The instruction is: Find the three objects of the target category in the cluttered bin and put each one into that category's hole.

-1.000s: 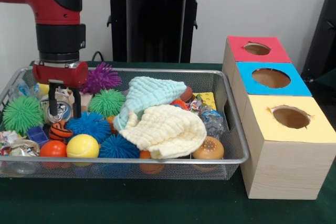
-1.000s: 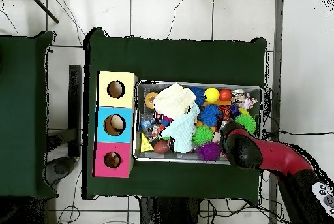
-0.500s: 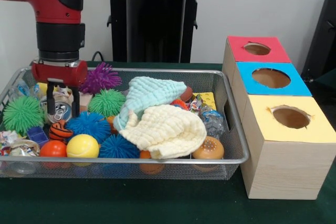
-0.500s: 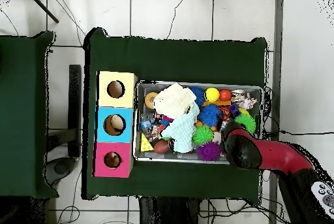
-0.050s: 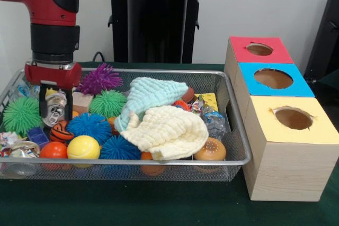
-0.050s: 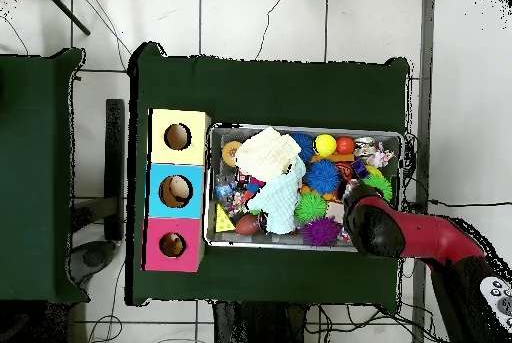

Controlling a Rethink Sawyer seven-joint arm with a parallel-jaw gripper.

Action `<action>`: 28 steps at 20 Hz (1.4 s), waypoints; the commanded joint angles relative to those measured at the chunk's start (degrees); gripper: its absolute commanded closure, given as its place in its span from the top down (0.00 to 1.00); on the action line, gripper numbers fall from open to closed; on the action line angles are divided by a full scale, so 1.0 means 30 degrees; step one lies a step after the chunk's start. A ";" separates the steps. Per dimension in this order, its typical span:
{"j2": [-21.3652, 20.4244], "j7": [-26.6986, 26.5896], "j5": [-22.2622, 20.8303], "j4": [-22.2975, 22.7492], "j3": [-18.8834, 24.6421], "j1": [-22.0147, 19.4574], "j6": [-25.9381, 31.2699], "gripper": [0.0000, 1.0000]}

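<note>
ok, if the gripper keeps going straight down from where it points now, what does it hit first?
The gripper already has a crushed can between its fingers. Straight below sits the orange striped ball, so probably that, though depth is unclear.

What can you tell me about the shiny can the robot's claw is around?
The can is a small silver metal drink can with a pull tab on its round top, and that top faces the camera, so it is tipped on its side. It sits between the two black fingers of the gripper, at the left end of the wire bin. It looks raised a little above the toys, over an orange striped ball. Whether the fingers actually squeeze it cannot be told.
</note>
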 commanded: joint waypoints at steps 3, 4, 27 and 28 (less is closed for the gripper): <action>0.1175 -0.0773 -0.1487 -0.1684 -0.0162 -0.0028 0.0315 1.00; 0.1229 -0.0747 -0.1521 -0.1714 -0.0175 -0.0032 0.0265 1.00; 0.3268 0.1381 -0.0701 -0.2053 -0.1782 0.2099 -0.3233 1.00; 0.3281 0.1335 -0.0655 -0.2018 -0.1698 0.2049 -0.3233 1.00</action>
